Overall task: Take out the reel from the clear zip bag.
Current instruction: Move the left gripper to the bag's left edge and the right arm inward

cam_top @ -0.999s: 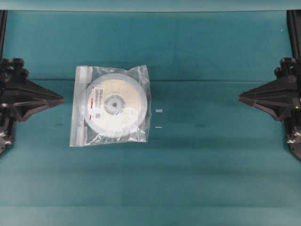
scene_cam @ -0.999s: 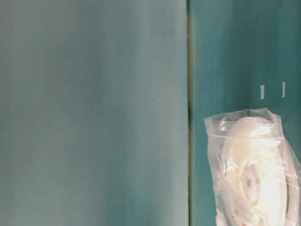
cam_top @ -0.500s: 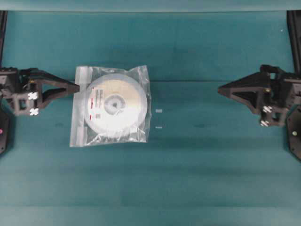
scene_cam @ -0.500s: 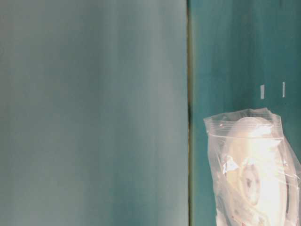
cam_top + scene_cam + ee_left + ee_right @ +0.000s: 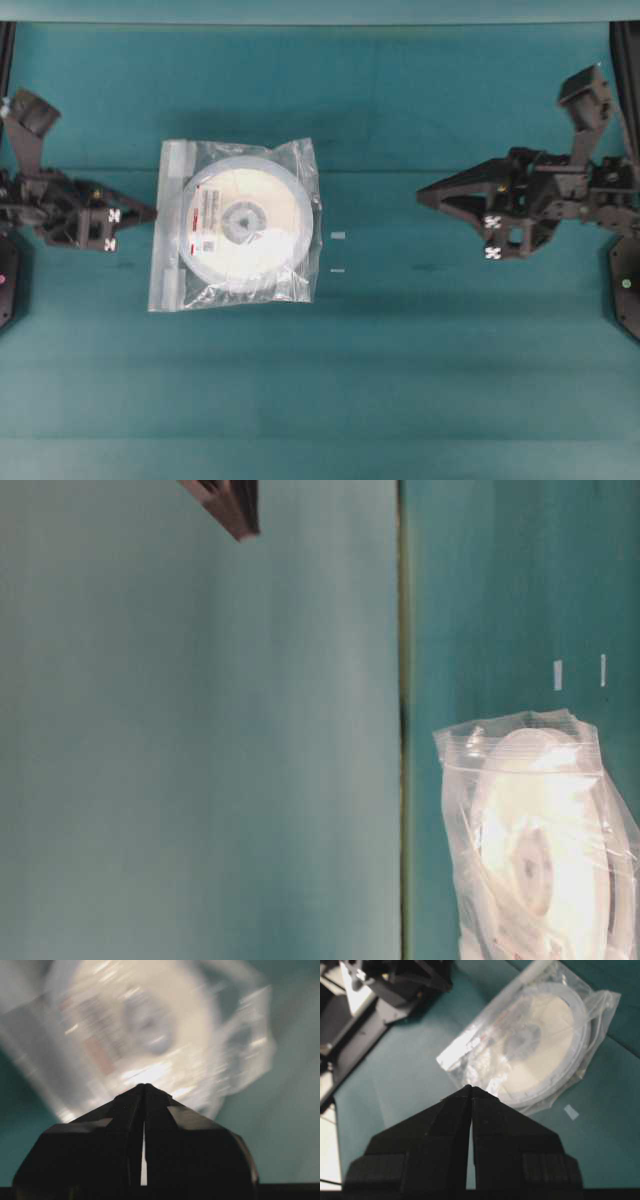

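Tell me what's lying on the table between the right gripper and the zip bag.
In the overhead view, two small pale markers lie on the teal table, close beside the clear zip bag. From them to the shut right gripper the surface is bare.

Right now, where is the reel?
In the overhead view the reel lies left of centre on the teal table, sealed inside the clear zip bag, nearer the left gripper than the right gripper.
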Controlling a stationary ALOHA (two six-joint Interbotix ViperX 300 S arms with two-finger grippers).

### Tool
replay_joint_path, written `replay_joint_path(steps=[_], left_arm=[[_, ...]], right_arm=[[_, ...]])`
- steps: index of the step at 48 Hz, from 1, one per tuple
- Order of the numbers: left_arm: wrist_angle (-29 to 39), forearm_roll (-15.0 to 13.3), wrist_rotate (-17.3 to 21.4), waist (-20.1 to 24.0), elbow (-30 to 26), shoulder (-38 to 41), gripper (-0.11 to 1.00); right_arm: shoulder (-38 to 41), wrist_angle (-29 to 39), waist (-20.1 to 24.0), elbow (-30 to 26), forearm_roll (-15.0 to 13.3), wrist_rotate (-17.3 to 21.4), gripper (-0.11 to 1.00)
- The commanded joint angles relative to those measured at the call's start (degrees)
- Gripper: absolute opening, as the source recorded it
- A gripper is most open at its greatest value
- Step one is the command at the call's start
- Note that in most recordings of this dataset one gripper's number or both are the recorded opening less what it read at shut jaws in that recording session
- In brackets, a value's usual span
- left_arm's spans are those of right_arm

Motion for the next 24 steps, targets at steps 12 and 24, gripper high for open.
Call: replay_joint_path(steps=[12, 24], left_arm=[[-11.1, 0.2, 0.0, 0.3, 3.2, 8.3, 0.05], [-16.0, 0.2, 0.0, 0.6, 2.7, 12.7, 0.70]], right_arm=[[3.6, 1.2, -0.4, -3.6, 0.2, 0.8, 0.00], [3.7, 2.1, -1.3, -3.8, 0.8, 1.7, 0.00]])
